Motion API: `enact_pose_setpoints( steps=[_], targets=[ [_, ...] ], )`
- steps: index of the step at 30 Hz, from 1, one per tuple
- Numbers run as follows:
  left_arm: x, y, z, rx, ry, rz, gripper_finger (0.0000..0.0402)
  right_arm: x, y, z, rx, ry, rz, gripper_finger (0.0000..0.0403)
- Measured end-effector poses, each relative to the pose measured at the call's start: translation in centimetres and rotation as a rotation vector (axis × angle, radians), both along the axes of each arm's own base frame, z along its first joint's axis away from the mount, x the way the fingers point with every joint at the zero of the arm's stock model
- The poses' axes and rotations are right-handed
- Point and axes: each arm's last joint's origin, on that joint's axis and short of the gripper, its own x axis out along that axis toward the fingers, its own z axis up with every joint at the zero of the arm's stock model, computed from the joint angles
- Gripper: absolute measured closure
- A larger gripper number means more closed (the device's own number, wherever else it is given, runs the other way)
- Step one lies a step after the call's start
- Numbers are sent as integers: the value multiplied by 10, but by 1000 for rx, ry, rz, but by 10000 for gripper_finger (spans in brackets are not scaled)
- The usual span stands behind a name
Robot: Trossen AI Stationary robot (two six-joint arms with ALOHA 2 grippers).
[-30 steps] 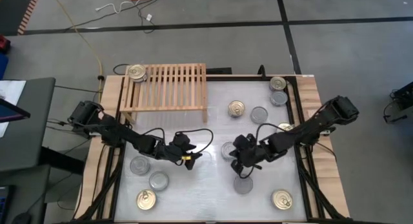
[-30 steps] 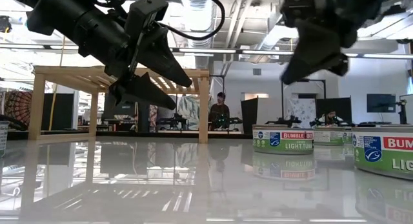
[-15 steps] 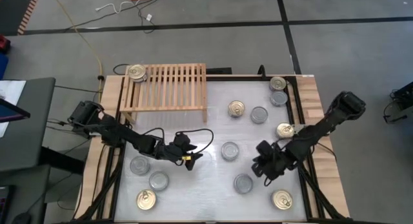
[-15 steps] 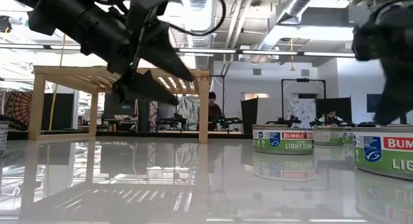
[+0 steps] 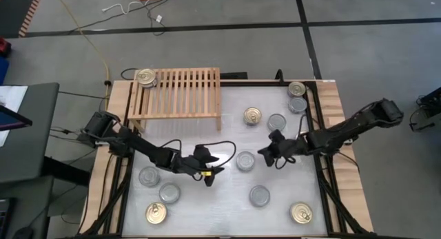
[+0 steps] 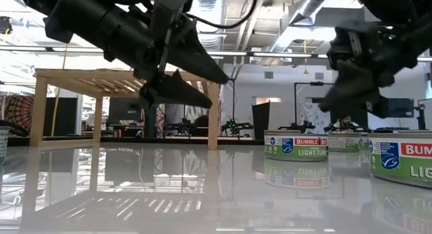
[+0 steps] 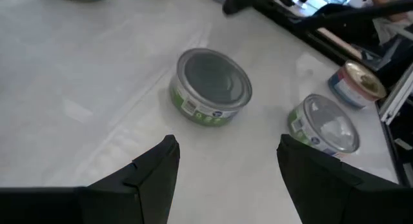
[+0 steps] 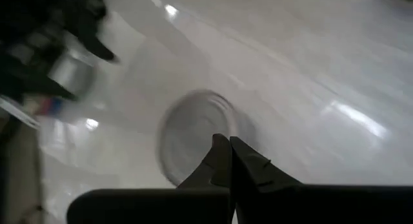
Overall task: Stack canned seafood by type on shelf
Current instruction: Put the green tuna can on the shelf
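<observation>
Mostly round silver-topped tins (image 5: 245,160) across glossy white table (image 5: 227,204).

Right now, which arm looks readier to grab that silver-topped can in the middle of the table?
Probably the left. The left gripper has its fingers open, pointed at the silver-topped can. The right gripper, also near, is shut.

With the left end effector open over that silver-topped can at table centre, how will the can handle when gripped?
The silver-topped can, short, wide and upright, looks unlikely to tip. Its metal wall should stay stiff between the left end effector fingers. On the glossy white table it may slide if nudged off-centre.
</observation>
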Motion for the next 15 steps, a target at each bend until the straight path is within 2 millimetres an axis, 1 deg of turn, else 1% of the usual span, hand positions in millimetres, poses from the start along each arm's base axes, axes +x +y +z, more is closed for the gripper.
enact_pose_setpoints(
  steps=[2, 5, 11, 15],
  targets=[
    [2, -1, -3, 3, 8, 1, 151, 4, 0, 3, 9, -40, -5, 378],
    [4, -1, -7, 6, 17, 2, 151, 6, 0, 1, 19, -46, -11, 364],
    [5, -1, -4, -3, -13, 2, 151, 4, 6, 0, 37, -35, -2, 332],
    [5, -1, -4, -2, -8, 3, 151, 3, 10, -8, 45, 15, -22, 313]
  ],
)
